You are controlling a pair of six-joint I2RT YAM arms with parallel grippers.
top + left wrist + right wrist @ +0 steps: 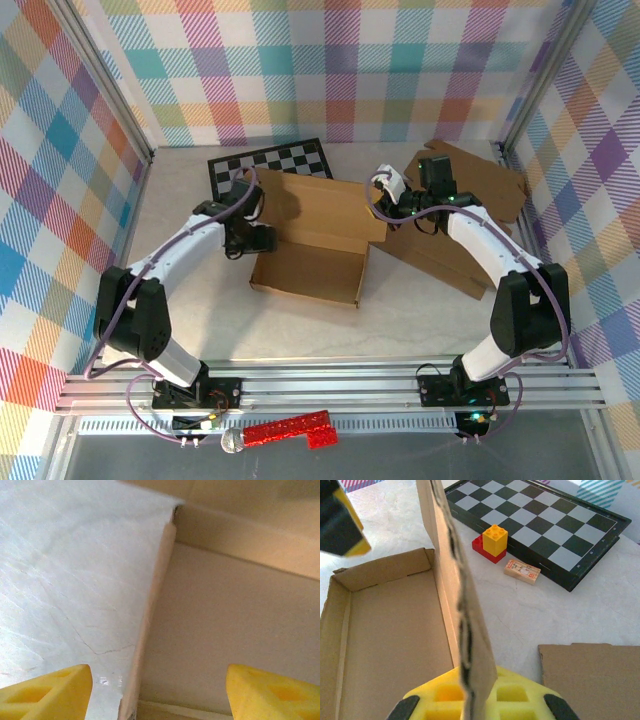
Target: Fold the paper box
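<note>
Near edge: red glitter-handled microphone with a silver head point(280, 432), lying on the aluminium rail by the arm bases.
Left claw point(159, 680): yellow fingers spread wide, gripping nothing. It straddles the box's left short wall point(155, 605) with a gap on each side.
Back of worktop: black-and-white chessboard point(270, 160). Beside it sit a yellow toy brick stacked on a red one point(492, 542) and a small printed packet point(522, 571).
Task thing: brown corrugated paper box point(308, 272), a shallow open tray mid-worktop point(400, 310), between the two claws.
Long axis: roughly left-right across the worktop, one short wall facing each arm.
Look: side walls are up and the inside is bare. The tall back panel point(320, 205) stands upright, not yet folded over. Its raw corrugated edge shows in the right wrist view.
Right claw point(470, 690): yellow fingers pressed together on the right edge of the back panel, pinching it.
Key relation: the panel rises from the tray's far long side. The right arm has it, the left arm is at the opposite end, and the tray lies nearward of the pinch. Likely next move: bring the left claw back to the panel's left end.
Right side: flat brown cardboard sheet point(470, 215) under the right arm, just beside the box.
</note>
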